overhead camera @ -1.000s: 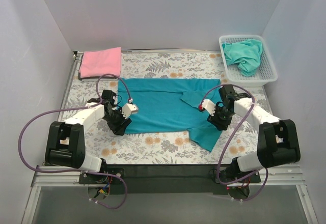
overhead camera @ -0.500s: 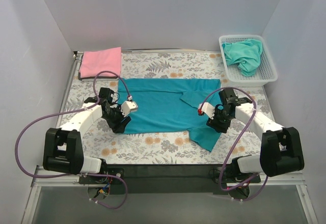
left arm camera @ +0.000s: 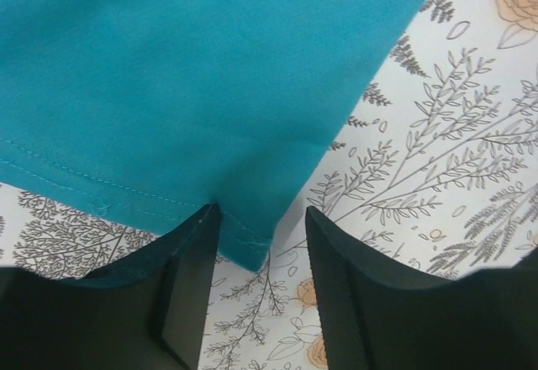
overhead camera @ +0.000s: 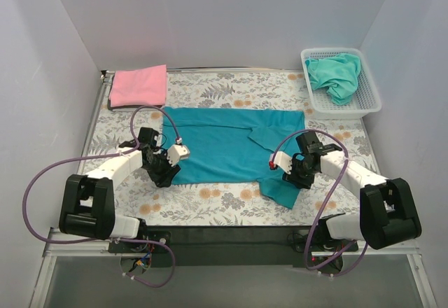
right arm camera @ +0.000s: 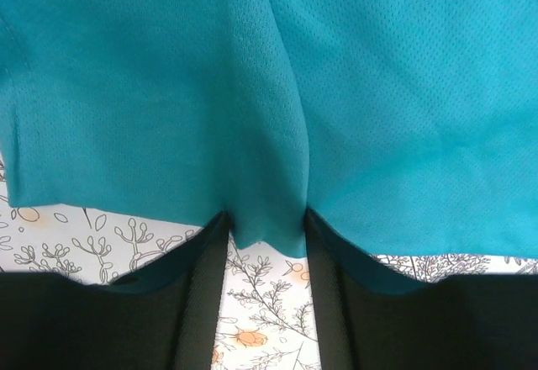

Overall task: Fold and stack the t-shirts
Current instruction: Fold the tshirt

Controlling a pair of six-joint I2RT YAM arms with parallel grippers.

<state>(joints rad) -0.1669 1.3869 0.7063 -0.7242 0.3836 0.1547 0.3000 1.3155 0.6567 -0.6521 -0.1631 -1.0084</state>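
A deep teal-blue t-shirt (overhead camera: 217, 147) lies spread on the table's middle, with its right part folded over and a flap reaching toward the near edge. My left gripper (overhead camera: 160, 175) is at its near-left corner. In the left wrist view the gripper (left arm camera: 261, 219) is open, and the shirt's hemmed corner (left arm camera: 248, 248) lies between the fingers. My right gripper (overhead camera: 293, 175) is at the shirt's near-right edge. In the right wrist view that gripper (right arm camera: 265, 219) is open, with a puckered piece of the teal cloth (right arm camera: 269, 185) between the fingers. A pink shirt (overhead camera: 138, 86) lies folded at the back left. An aqua-green shirt (overhead camera: 337, 73) lies crumpled in the basket.
A white mesh basket (overhead camera: 371, 91) stands at the back right. The grey floral table covering (overhead camera: 210, 203) shows bare along the near edge and round the shirt. White walls close in the left, back and right sides.
My right gripper has moved slightly nearer, down to the shirt's near-right edge. My left gripper has shifted slightly at the near-left corner. The shirt lies much as before.
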